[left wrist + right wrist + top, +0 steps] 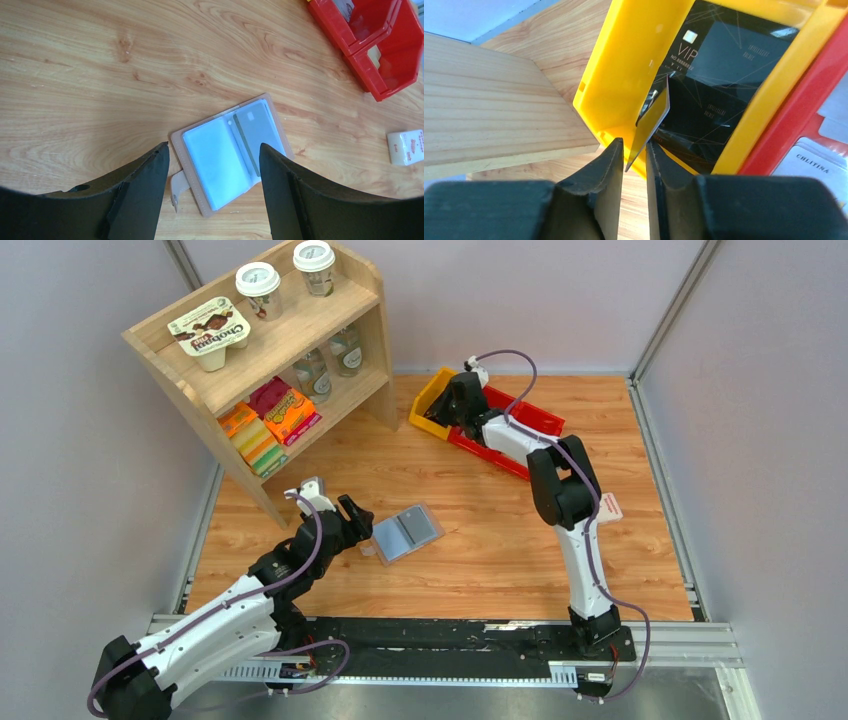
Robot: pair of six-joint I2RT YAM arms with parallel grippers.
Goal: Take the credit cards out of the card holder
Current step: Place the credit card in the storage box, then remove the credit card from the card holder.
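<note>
The card holder (407, 530) lies open on the wooden table, with two blue-grey panels and a beige border; in the left wrist view (220, 160) a grey card (255, 132) shows in its right panel. My left gripper (355, 520) is open and empty, hovering just left of the holder, its fingers straddling it in the left wrist view (213, 146). My right gripper (460, 400) is over the yellow bin (428, 400). In the right wrist view its jaws (634, 145) stand narrowly apart, with a pale card (651, 122) edge-on, its lower corner between the tips. Black VIP cards (719, 65) lie in the yellow bin (624, 65).
A red bin (520, 420) adjoins the yellow one and holds pale cards (814, 165). A wooden shelf (260, 350) with cups and packets stands at the back left. A pink-white packet (610, 506) lies right of the right arm.
</note>
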